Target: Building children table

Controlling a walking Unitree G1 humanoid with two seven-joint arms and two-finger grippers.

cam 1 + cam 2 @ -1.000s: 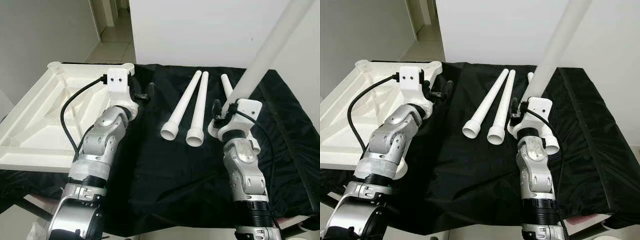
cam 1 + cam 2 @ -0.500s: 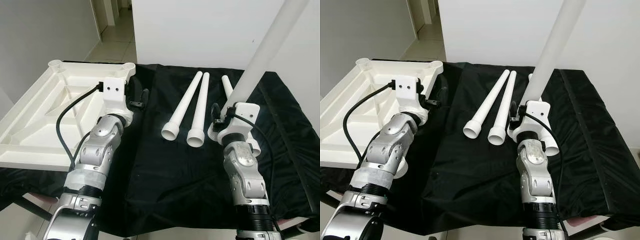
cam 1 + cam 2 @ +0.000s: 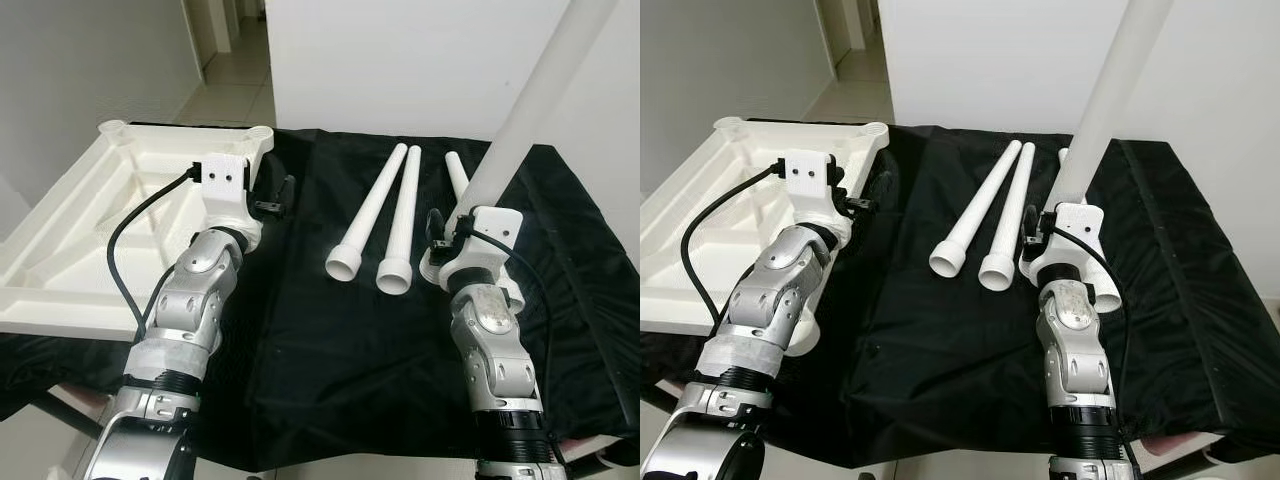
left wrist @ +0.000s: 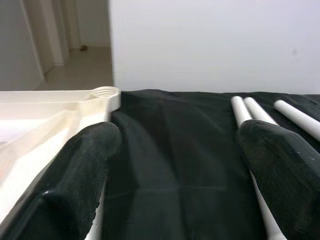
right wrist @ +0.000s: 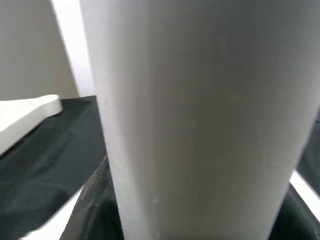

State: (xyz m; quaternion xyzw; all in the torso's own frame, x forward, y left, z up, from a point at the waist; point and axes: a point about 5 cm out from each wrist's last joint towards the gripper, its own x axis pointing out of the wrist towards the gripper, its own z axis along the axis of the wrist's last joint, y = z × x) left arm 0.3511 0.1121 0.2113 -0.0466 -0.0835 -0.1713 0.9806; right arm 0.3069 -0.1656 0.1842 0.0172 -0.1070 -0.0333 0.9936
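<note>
Your right gripper [image 3: 452, 232] is clamped on one white leg [image 3: 1102, 105], held upright, long axis near vertical, tilting away at the top. The target, the upturned tabletop [image 3: 90, 225], lies well off to the left of that leg, across the black cloth [image 3: 330, 350]; its nearest threaded corner socket [image 4: 105, 92] faces up. Your left gripper [image 4: 175, 170] is nearer, fingers spread and holding nothing, just beside the tabletop's edge. Three more legs [image 3: 372, 215] lie flat, two of them between.

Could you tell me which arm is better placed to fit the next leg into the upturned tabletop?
Probably the right: the right claw is shut on a table leg held upright. The left claw is open, holding nothing, beside the tabletop.
</note>
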